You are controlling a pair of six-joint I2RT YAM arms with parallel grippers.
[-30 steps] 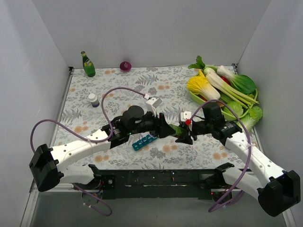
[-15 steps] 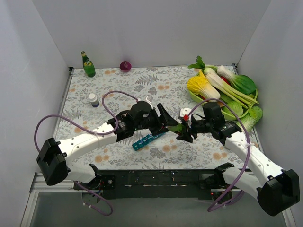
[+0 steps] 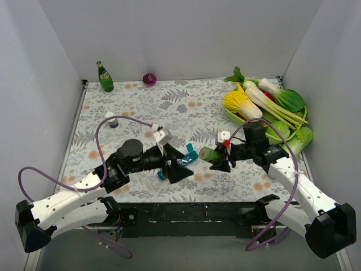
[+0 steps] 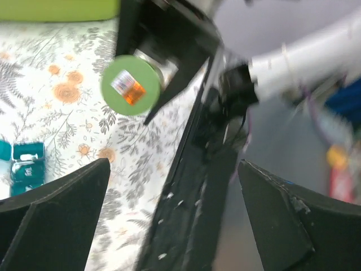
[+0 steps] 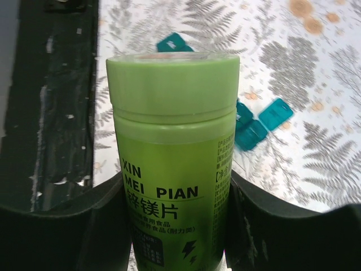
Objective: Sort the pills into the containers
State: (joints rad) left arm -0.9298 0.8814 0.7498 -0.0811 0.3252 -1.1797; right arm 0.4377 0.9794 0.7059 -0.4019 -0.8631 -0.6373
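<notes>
The containers are a teal pill-organizer strip (image 3: 190, 154) lying on the floral mat, mostly hidden under my left gripper. In the left wrist view its compartments (image 4: 25, 166) show at the left edge. In the right wrist view they sit behind the jar (image 5: 259, 121), some with lids raised. My right gripper (image 3: 217, 158) is shut on a green jar (image 5: 175, 158) with its cap on, held tilted above the mat. The jar's cap (image 4: 131, 84) faces my left gripper (image 3: 181, 162), which is wide open and empty a short way to its left. No pills show.
A small white bottle (image 3: 111, 119) stands at the left and a green glass bottle (image 3: 104, 77) at the back left. A purple onion (image 3: 149, 78) lies at the back. A green tray of vegetables (image 3: 265, 107) fills the back right. The black base rail (image 3: 186, 214) runs along the near edge.
My left gripper has opened wide and drawn back left and nearer, away from the jar's cap. The right gripper keeps the green jar, nearly still.
</notes>
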